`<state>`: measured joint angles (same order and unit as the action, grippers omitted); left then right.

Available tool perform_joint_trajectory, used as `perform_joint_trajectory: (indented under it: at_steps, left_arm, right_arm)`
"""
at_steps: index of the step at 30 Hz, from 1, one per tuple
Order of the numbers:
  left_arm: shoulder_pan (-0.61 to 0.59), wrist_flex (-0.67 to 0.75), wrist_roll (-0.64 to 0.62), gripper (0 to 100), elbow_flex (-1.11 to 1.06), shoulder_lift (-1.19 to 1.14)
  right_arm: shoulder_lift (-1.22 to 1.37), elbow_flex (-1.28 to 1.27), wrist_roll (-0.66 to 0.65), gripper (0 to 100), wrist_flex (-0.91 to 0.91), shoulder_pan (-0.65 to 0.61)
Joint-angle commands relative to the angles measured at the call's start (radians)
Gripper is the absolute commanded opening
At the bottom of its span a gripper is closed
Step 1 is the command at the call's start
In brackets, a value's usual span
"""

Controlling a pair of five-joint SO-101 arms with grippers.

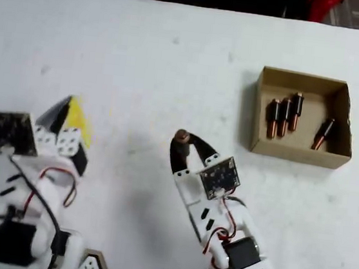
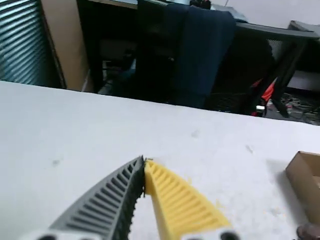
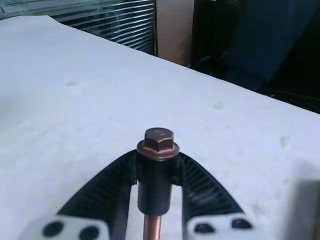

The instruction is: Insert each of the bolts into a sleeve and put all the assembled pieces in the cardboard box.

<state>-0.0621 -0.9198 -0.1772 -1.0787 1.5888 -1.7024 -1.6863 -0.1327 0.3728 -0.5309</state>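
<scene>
Claw (image 3: 156,162) on the right arm was clamped on a black sleeve (image 3: 155,187) with a copper bolt (image 3: 159,141) through it, bolt head poking out past the fingertips, over the bench (image 1: 142,59) near centre. Left claw (image 2: 144,165) sat at the near left, grey and yellow fingers together, nothing between them. Cardboard box (image 1: 294,154) stood far right, well apart from both claws. Four assembled pieces (image 1: 284,117) lay inside: three side by side, one tilted to their right.

cardboard box (image 1: 294,151) on white table (image 1: 142,59)
</scene>
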Motion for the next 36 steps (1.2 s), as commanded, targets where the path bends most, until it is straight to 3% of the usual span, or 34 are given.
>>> perform_joint_trajectory:
  at_steps: [1, 5, 15, 22, 36]
  left_arm:
    - [-0.081, -0.11, 0.074, 2, -0.023, 0.163]
    - [-0.085, -0.167, 0.141, 2, -0.048, 0.249]
    - [-0.084, -0.302, 0.144, 2, -0.107, 0.232]
    - [-0.077, -0.304, 0.198, 2, -0.339, 0.232]
    - [-0.077, -0.305, 0.201, 2, -0.574, 0.232]
  right_arm:
    - [-0.013, -0.009, -0.008, 1.7, -0.004, 0.008]
    - [-0.013, -0.009, -0.008, 1.7, -0.004, 0.01]
    - [-0.01, -0.009, -0.008, 1.7, -0.002, 0.053]
    - [-0.007, -0.009, -0.008, 1.7, -0.002, 0.076]
    - [-0.013, -0.009, -0.008, 1.7, 0.045, 0.076]
